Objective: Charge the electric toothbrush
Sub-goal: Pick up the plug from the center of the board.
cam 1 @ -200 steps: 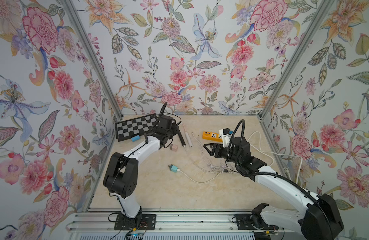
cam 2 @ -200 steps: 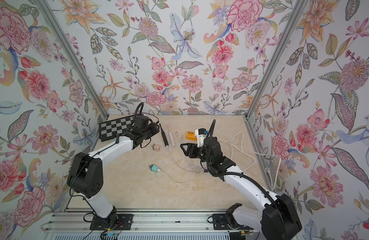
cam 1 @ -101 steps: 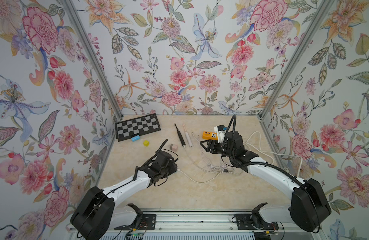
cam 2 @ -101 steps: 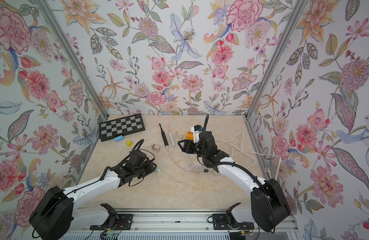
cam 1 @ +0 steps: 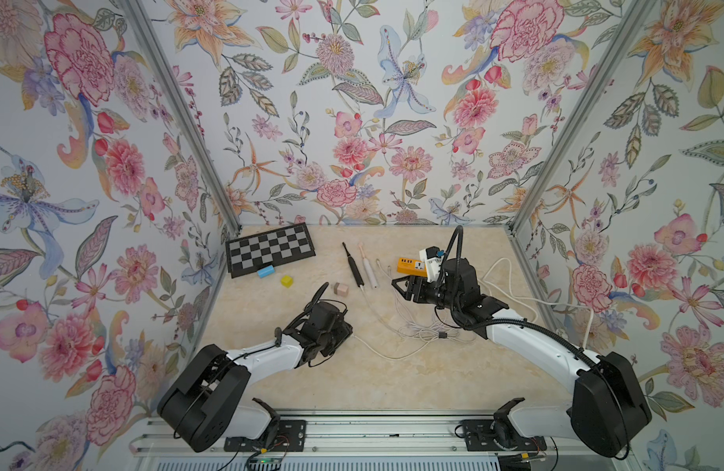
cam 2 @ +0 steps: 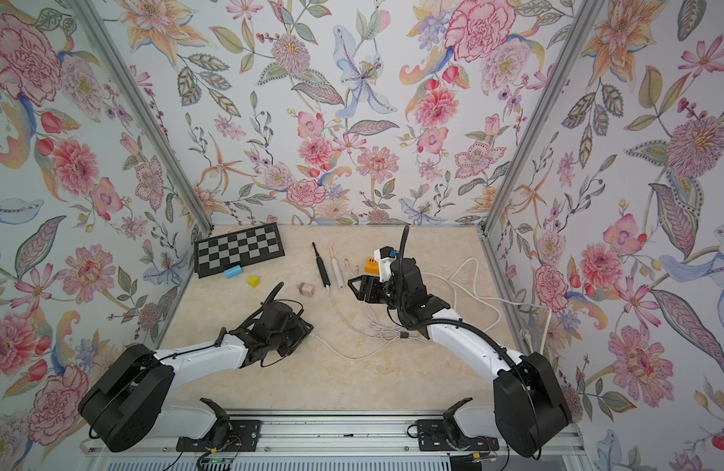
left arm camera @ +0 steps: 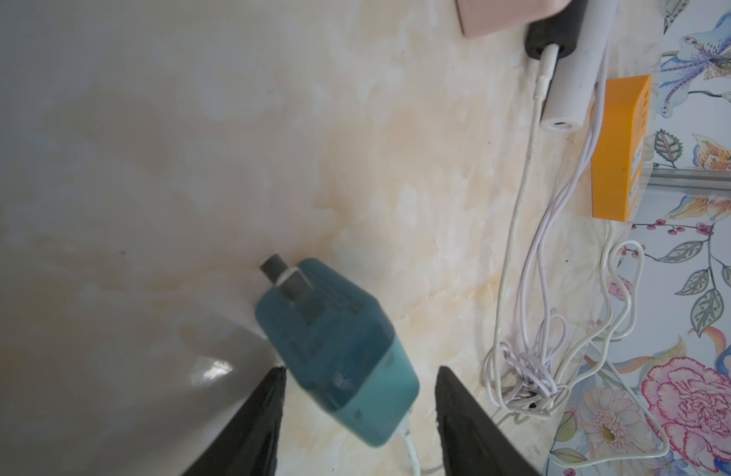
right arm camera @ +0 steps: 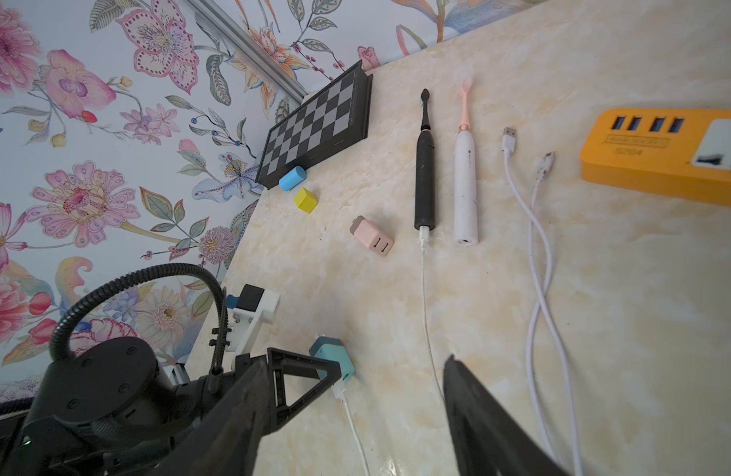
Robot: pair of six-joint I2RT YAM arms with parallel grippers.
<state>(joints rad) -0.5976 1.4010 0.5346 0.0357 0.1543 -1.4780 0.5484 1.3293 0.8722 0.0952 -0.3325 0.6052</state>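
The black electric toothbrush (cam 1: 354, 269) (right arm camera: 425, 177) lies at the back of the table. A white cable (cam 1: 387, 357) is plugged into its base and runs to a teal charger plug (left arm camera: 335, 350) (right arm camera: 333, 362). My left gripper (left arm camera: 360, 371) (cam 1: 344, 331) stands open over this plug, which lies on the table between the jaws and is hidden under the gripper in both top views. The orange power strip (cam 1: 409, 266) (right arm camera: 660, 160) sits at the back right. My right gripper (cam 1: 396, 284) (right arm camera: 359, 362) hovers open beside it, holding nothing.
A white toothbrush (cam 1: 368, 272) lies beside the black one, and a pink plug (cam 1: 341, 289) lies left of the pair. Chessboard (cam 1: 269, 255), blue block (cam 1: 265, 271) and yellow block (cam 1: 287, 281) sit back left. Tangled white cables (cam 1: 425, 332) lie mid-table; two loose USB ends (right arm camera: 508, 136) lie by the strip.
My left arm swung from the back by the black toothbrush to the front middle, over the teal plug, and its jaws have widened. My right gripper shifted slightly left beside the power strip.
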